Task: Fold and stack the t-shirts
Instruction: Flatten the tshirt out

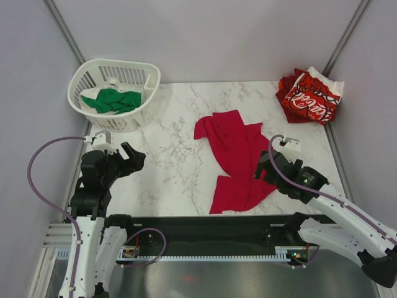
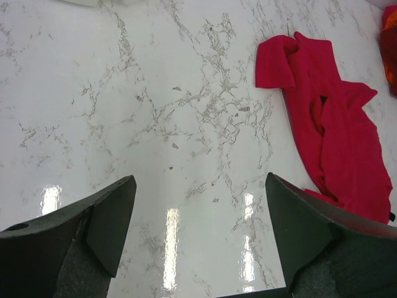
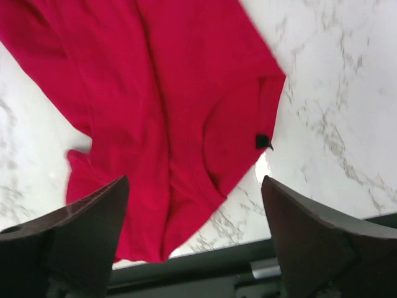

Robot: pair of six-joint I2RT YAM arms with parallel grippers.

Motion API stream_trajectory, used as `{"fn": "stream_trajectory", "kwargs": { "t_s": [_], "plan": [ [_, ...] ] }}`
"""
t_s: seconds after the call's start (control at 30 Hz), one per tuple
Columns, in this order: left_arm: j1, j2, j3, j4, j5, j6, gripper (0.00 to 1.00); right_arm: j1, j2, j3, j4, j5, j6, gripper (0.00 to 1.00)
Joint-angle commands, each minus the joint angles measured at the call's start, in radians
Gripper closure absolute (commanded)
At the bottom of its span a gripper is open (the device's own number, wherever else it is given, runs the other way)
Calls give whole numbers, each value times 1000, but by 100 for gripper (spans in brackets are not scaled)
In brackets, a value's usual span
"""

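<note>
A plain crimson-red cloth t-shirt [image 1: 239, 158] lies crumpled and unfolded on the white marble-patterned table [image 1: 173, 161], right of the middle. It runs as a long, uneven strip from the far centre down to the near edge. One sleeve is bunched over at its far left end, and a small black tag [image 3: 263, 141] shows on the cloth near the neck opening.

A red-and-white cloth t-shirt with white script lettering [image 1: 310, 96] sits in a folded heap in the far right corner, well apart from the crimson one. A plain green cloth t-shirt [image 1: 111, 100] lies bundled inside the white slatted plastic basket [image 1: 124, 121] at the far left corner.

The right gripper [image 3: 195, 183] hovers over the near right part of the crimson t-shirt. Its jaws are spread wide with nothing between them, and the cloth lies flat beneath.

The left gripper [image 2: 200, 183] hangs over bare marble on the left side, near the basket and well apart from the crimson t-shirt. Its jaws are also spread wide and hold nothing.
</note>
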Motion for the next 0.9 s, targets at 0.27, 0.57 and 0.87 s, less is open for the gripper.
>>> {"fn": "stream_trajectory", "kwargs": {
  "t_s": [0.27,0.57,0.87],
  "plan": [
    [-34,100,10,47,76,31,19,16,28,-73,217,-308,-78,12],
    [-35,97,1,48,57,24,21,481,472,68,310,-212,-26,17],
    [-38,87,-1,48,58,24,21,529,778,173,341,-197,-81,16]
  ]
}}
